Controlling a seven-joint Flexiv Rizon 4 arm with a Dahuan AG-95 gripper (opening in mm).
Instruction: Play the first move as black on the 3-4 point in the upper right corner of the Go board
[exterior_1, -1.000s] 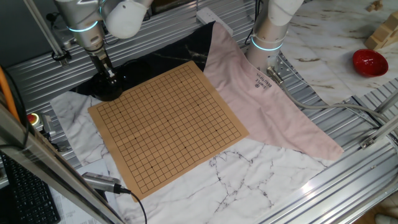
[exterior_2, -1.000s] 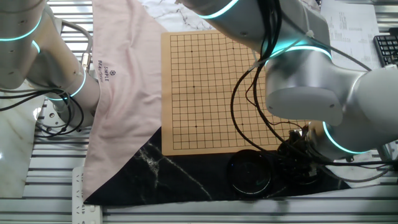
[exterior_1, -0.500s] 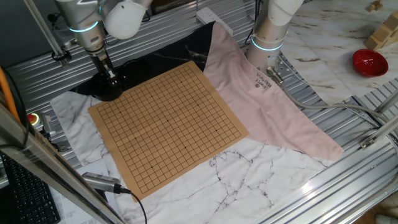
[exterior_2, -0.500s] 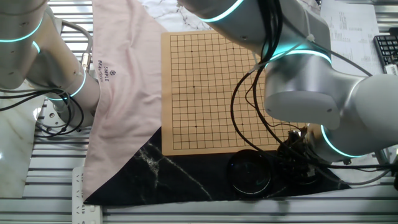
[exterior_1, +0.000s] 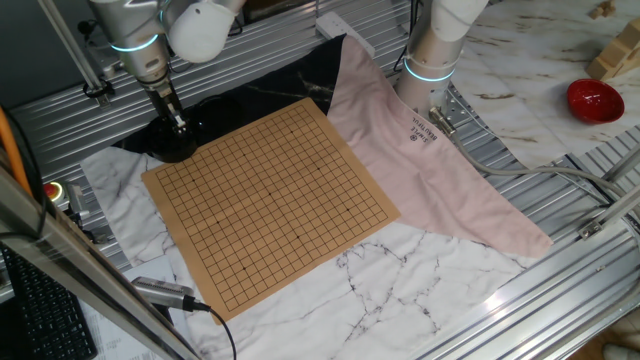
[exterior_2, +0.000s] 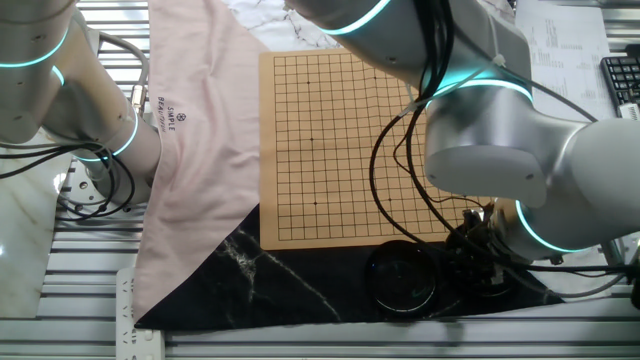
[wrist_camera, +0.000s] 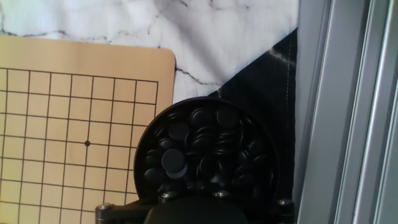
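The tan Go board (exterior_1: 270, 200) lies on the marble cloth with no stone on its grid; it also shows in the other fixed view (exterior_2: 340, 150) and its corner shows in the hand view (wrist_camera: 62, 124). A round black bowl (wrist_camera: 264, 134) full of glossy black stones (wrist_camera: 205, 146) sits just off that corner. My gripper (exterior_1: 178, 128) reaches down into this bowl, and in the other fixed view the gripper (exterior_2: 478, 260) is mostly hidden by the arm. Its fingertips are hidden in every view, so I cannot tell if a stone is held. The 3-4 crossing is unmarked.
A second round black dish (exterior_2: 400, 278) lies beside the bowl on the black cloth. A pink cloth (exterior_1: 420, 160) covers the board's far side near the second arm's base (exterior_1: 432, 60). A red bowl (exterior_1: 595, 100) sits far right. Metal rails (wrist_camera: 348, 112) run beside the bowl.
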